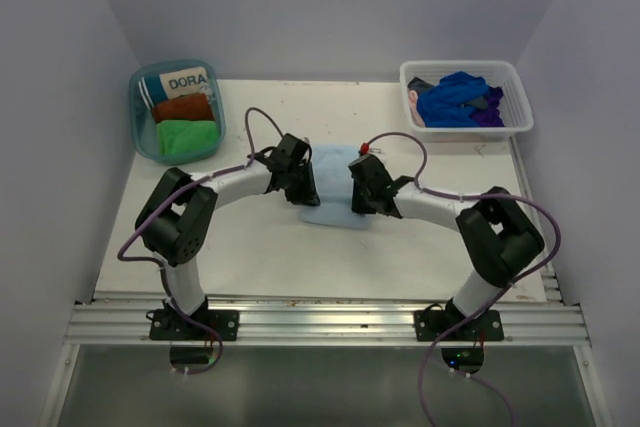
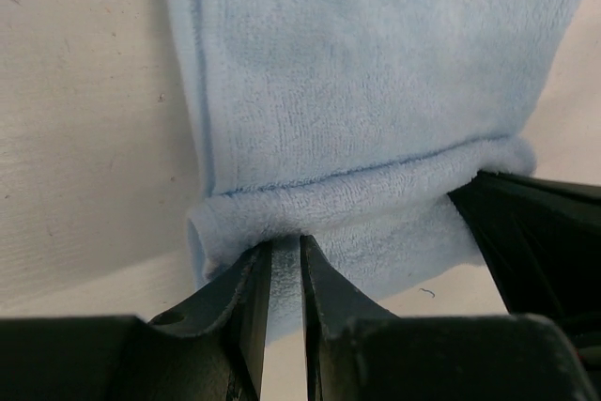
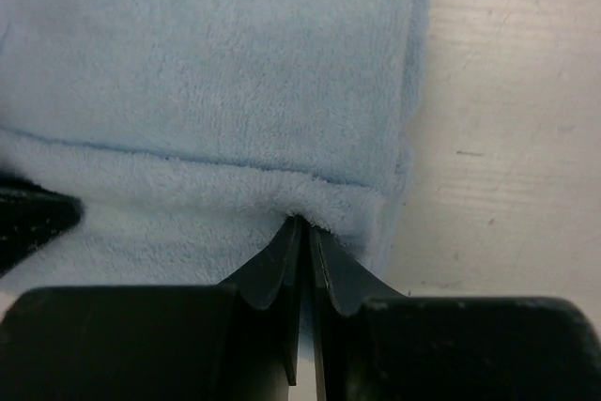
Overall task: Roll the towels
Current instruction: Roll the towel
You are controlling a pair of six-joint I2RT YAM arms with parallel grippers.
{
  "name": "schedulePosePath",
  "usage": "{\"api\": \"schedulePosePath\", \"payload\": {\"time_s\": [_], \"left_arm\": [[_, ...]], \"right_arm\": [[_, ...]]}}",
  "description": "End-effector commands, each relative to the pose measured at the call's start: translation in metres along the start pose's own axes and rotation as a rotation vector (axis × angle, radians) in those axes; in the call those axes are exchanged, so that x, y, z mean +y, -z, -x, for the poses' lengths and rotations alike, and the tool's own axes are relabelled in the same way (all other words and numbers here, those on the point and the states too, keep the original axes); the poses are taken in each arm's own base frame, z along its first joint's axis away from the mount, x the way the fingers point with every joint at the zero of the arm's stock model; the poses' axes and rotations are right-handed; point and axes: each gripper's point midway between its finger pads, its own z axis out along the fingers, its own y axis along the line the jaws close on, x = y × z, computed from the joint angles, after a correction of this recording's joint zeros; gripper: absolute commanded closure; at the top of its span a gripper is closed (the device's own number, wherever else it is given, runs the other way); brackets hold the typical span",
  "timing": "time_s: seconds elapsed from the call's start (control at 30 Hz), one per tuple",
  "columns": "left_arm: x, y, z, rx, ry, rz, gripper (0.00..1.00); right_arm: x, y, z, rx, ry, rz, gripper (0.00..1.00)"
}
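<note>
Light-blue plush towel (image 1: 333,177) lies in the middle of the table (image 1: 250,257), its near edge curled into a small roll. It looks light and limp, so it is best held at that roll, where the left gripper (image 2: 286,249) and the right gripper (image 3: 302,227) pinch it, jaws nearly together. The tub (image 1: 133,107) holds a brown roll (image 1: 183,107) and a green roll (image 1: 187,137); the basket (image 1: 470,132) holds loose blue towels (image 1: 455,97) and a purple towel (image 1: 490,118).

One bench (image 1: 260,247). Two claws: left claw (image 2: 286,260), right claw (image 3: 305,232). One light blue towel (image 1: 333,187) at mid-frame. Upper left, one teal tub (image 1: 134,127) holding one green towel (image 1: 187,137), one rust-brown towel (image 1: 184,107) and one DORA-printed item (image 1: 185,80). Upper right, one white basket (image 1: 460,66) of dark blue and purple towels (image 1: 455,97), number unclear.
</note>
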Motion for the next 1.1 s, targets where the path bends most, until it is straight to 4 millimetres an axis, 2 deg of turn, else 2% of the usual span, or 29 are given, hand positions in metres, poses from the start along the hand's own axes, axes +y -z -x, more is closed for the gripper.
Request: {"api": "schedulePosePath", "payload": {"time_s": [0.0,0.07,0.2,0.3,0.33,0.43,0.47,0.6,0.73,0.8,0.9,1.03,1.07], "left_arm": [[-0.004,0.01,0.02,-0.055,-0.027,-0.004,0.78],[-0.002,0.009,0.021,-0.054,-0.025,0.001,0.78],[-0.006,0.004,0.025,-0.043,-0.033,-0.015,0.78],[-0.015,0.002,0.031,-0.04,-0.042,-0.04,0.78],[-0.015,-0.003,0.029,-0.028,-0.041,-0.04,0.78],[-0.026,0.001,0.037,-0.03,-0.051,-0.066,0.79],[-0.03,0.005,0.041,-0.04,-0.058,-0.075,0.79],[-0.044,0.03,0.049,-0.073,-0.083,-0.108,0.78],[-0.05,0.05,0.053,-0.101,-0.092,-0.12,0.78],[-0.048,0.055,0.052,-0.103,-0.091,-0.113,0.78],[-0.039,0.053,0.048,-0.098,-0.083,-0.078,0.78],[-0.021,0.041,0.039,-0.075,-0.072,-0.034,0.78],[-0.01,0.034,0.031,-0.062,-0.062,-0.007,0.78]], "right_arm": [[0.007,0.019,-0.041,0.087,-0.01,0.031,0.91],[0.016,0.028,-0.055,0.098,0.002,0.057,0.91],[0.054,0.047,-0.077,0.123,0.02,0.149,0.91],[0.074,0.055,-0.085,0.138,0.062,0.199,0.91],[0.081,0.056,-0.081,0.132,0.072,0.208,0.91],[0.08,0.061,-0.067,0.093,0.103,0.178,0.91],[0.079,0.065,-0.057,0.053,0.104,0.17,0.91],[0.084,0.079,-0.032,-0.025,0.133,0.179,0.88],[0.085,0.081,-0.021,-0.053,0.155,0.159,0.87],[0.086,0.078,-0.019,-0.056,0.166,0.144,0.87],[0.08,0.067,-0.016,-0.065,0.165,0.104,0.86],[0.067,0.048,-0.029,-0.019,0.178,0.053,0.87],[0.066,0.045,-0.033,-0.01,0.181,0.053,0.87]]}}
